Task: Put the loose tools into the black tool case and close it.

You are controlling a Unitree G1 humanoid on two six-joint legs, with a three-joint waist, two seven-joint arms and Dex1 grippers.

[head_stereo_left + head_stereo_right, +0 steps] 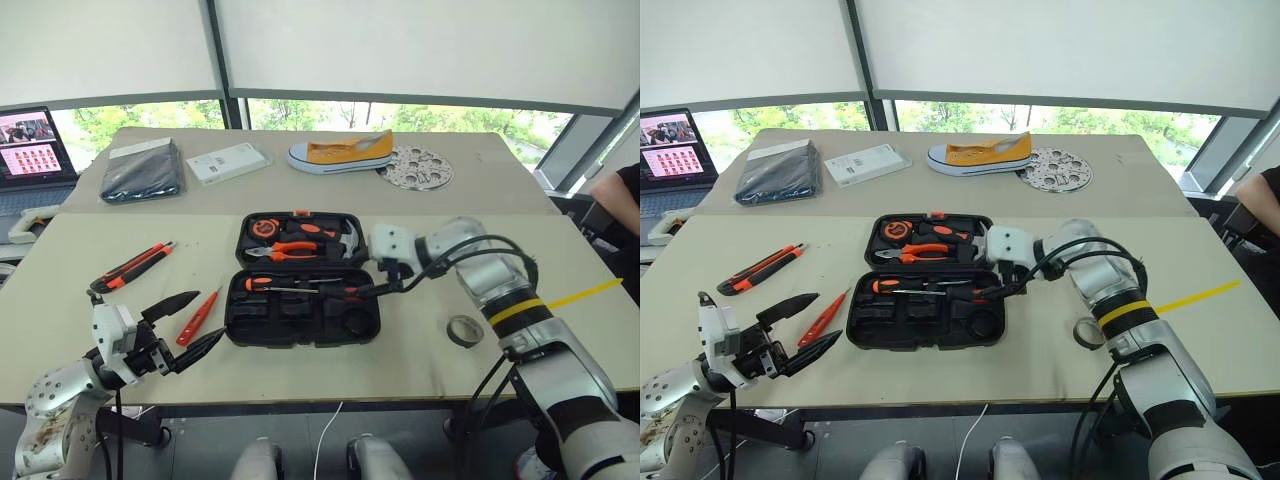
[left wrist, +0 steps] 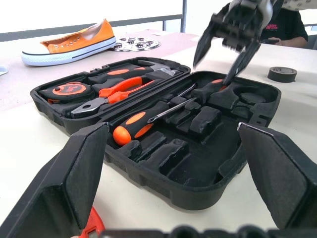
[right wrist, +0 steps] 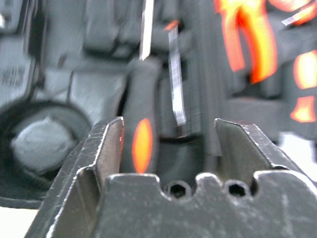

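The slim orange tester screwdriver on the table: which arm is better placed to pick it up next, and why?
Probably the left. The left gripper hangs open right beside the tester screwdriver, while the right gripper is over the black tool case.

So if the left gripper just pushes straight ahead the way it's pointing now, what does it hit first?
Most likely the near front wall of the black tool case. The left gripper stands open and faces the case's lower tray, with bare table between them. The slim orange tester screwdriver lies just beside that line, so depth there is uncertain.
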